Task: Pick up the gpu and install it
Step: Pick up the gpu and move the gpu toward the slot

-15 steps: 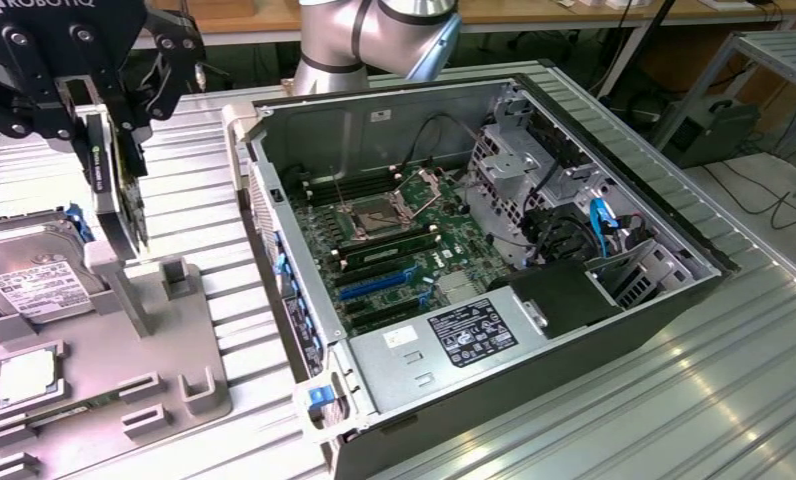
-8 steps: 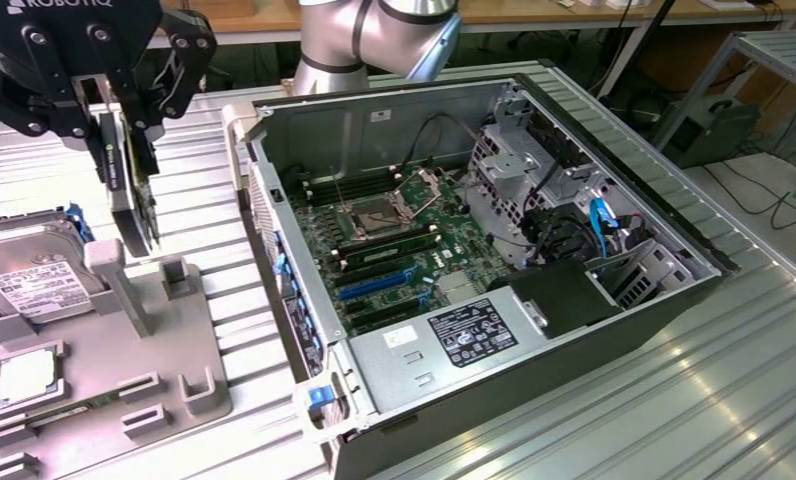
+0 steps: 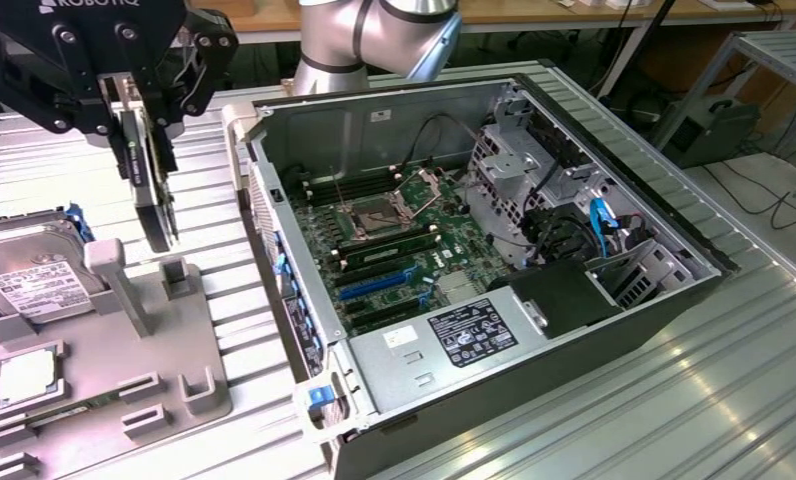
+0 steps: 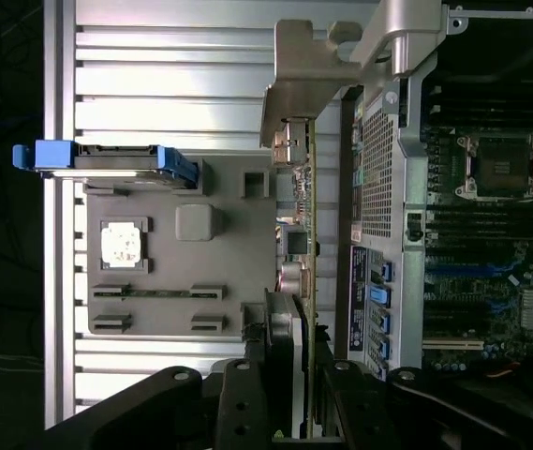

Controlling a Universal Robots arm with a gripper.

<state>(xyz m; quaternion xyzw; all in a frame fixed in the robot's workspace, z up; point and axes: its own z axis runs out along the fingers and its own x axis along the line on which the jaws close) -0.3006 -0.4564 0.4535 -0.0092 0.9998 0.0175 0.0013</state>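
The gpu (image 3: 154,195) hangs edge-down in the air at the exterior view's upper left, a thin card with a dark face. My black gripper (image 3: 142,98) is shut on its top edge. The card's lower end sits well above the level of the grey holder (image 3: 118,350). In the wrist view the gpu (image 4: 305,225) appears edge-on, green board and silver end bracket (image 4: 308,66) reaching away from my gripper (image 4: 294,398). The open computer case (image 3: 665,300) lies at the exterior view's right of the card, its motherboard (image 3: 412,225) exposed with blue slots (image 3: 375,284).
A silver hard drive (image 3: 31,272) with blue rails and a white label stands on the grey holder; a small square processor chip (image 3: 25,375) lies in a pocket nearer the front. The case wall (image 3: 271,200) rises close to the card. All rests on a ribbed metal table (image 3: 718,400).
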